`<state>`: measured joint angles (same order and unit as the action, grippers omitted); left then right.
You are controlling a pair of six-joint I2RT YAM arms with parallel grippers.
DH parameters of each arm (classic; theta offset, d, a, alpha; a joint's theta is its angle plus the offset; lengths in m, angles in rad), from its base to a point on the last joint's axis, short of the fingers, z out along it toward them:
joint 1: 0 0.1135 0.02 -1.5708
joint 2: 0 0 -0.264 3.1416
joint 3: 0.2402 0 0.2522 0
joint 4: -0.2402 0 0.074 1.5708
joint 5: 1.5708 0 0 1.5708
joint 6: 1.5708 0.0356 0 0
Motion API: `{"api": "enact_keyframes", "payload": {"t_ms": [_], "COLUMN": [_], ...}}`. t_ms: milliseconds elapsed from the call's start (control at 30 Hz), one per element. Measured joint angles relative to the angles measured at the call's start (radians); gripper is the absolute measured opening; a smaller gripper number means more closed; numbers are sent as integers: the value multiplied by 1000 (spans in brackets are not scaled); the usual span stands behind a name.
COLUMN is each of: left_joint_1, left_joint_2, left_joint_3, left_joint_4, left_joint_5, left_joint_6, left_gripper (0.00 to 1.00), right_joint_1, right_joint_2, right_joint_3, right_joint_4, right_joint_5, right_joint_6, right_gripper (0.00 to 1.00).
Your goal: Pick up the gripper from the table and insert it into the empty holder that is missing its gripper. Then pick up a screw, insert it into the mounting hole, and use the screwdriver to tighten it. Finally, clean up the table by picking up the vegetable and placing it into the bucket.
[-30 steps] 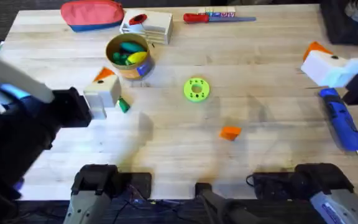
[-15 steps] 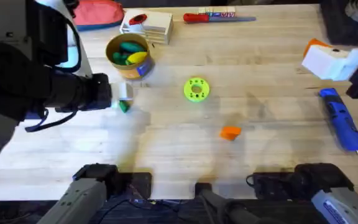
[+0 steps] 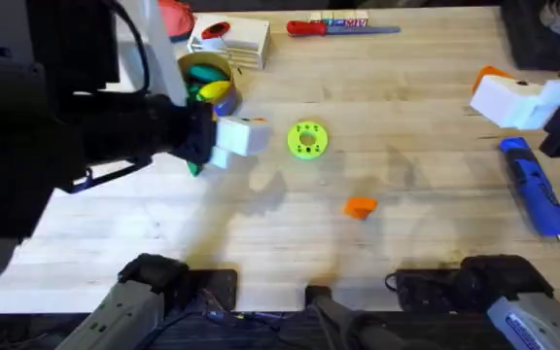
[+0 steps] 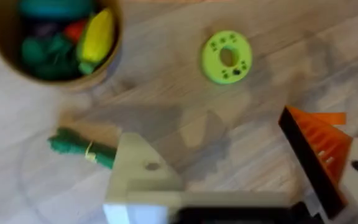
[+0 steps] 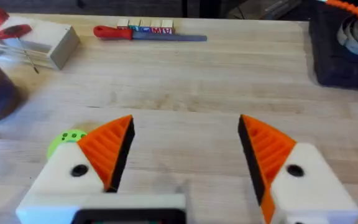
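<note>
My left gripper [image 3: 244, 136] hovers open between the bucket [image 3: 205, 86] and a green disc [image 3: 306, 139]. In the left wrist view one of its fingers is a bare white holder [image 4: 143, 174] with a small hole, and the other carries an orange ribbed pad [image 4: 319, 146]. The loose orange gripper [image 3: 361, 207] lies mid-table, to the right of it. The green vegetable [image 4: 79, 147] lies just beside the holder, partly under the arm in the overhead view. The blue screwdriver [image 3: 535, 187] rests at the right, below my open right gripper [image 3: 499, 94]. A screw is out of view.
A white box [image 3: 231, 39], a red pouch [image 3: 175, 16] and a red-handled screwdriver [image 3: 341, 27] line the far edge. The bucket holds several toy vegetables. A black tray [image 5: 347, 43] sits on the table's far right corner.
My left arm has swung right from the table's left side, past the vegetable, toward the green disc. The right arm, the orange gripper and the screwdriver have not moved.
</note>
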<state>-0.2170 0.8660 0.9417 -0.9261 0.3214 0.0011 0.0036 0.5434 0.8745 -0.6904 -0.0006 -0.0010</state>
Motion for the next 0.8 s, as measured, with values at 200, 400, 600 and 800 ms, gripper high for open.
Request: {"api": "enact_keyframes", "payload": {"t_ms": [200,400,600,800], "left_joint_1": [-184,-258,-262,-296], "left_joint_2": [-3,29,50,40], "left_joint_3": [1,5,5,-83], "left_joint_4": [230,271,268,567], "left_joint_5": [51,62,65,79], "left_joint_6": [16,22,30,114], "left_gripper": [946,947,950,948], "right_joint_1": [0,0,0,0], "right_joint_2": [0,0,0,0], "right_joint_3": [0,0,0,0], "right_joint_4": [0,-1,-1,-1], "right_joint_5": [0,0,0,0], "right_joint_6": [0,0,0,0], "right_gripper": [991,992,991,992]}}
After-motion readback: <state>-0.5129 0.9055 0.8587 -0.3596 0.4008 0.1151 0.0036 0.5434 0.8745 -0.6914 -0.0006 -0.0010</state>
